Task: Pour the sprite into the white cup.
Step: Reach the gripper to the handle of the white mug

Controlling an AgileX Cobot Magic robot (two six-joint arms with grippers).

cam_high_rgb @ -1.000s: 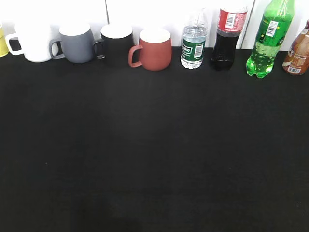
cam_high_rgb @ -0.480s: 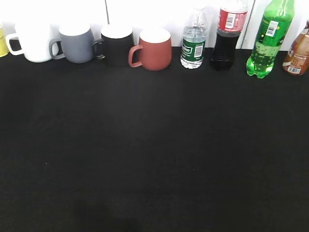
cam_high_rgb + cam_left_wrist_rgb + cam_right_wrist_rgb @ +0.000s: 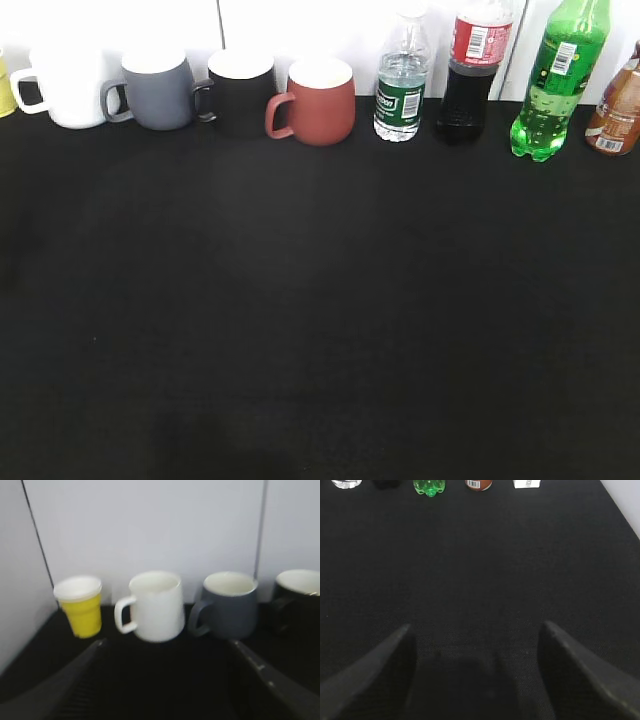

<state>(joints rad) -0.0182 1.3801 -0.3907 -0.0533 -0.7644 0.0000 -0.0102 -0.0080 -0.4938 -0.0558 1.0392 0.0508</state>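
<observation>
The sprite point(image 3: 556, 85), a tall bright-green bottle, stands at the back right of the black table; only its bumpy base point(image 3: 429, 486) shows at the top of the right wrist view. The white cup point(image 3: 65, 88) stands at the back left with its handle to the left, and shows in the left wrist view point(image 3: 156, 606). My left gripper point(image 3: 165, 642) is open and empty, a short way in front of the white cup. My right gripper point(image 3: 476, 627) is open and empty over bare table, far in front of the sprite. Neither gripper shows in the exterior view.
Along the back stand a yellow cup point(image 3: 80, 605), grey mug point(image 3: 157, 90), black mug point(image 3: 241, 92), brick-red mug point(image 3: 318, 101), small water bottle point(image 3: 401, 85), dark cola bottle point(image 3: 472, 75) and a brown bottle point(image 3: 616, 110). A white wall rises behind them.
</observation>
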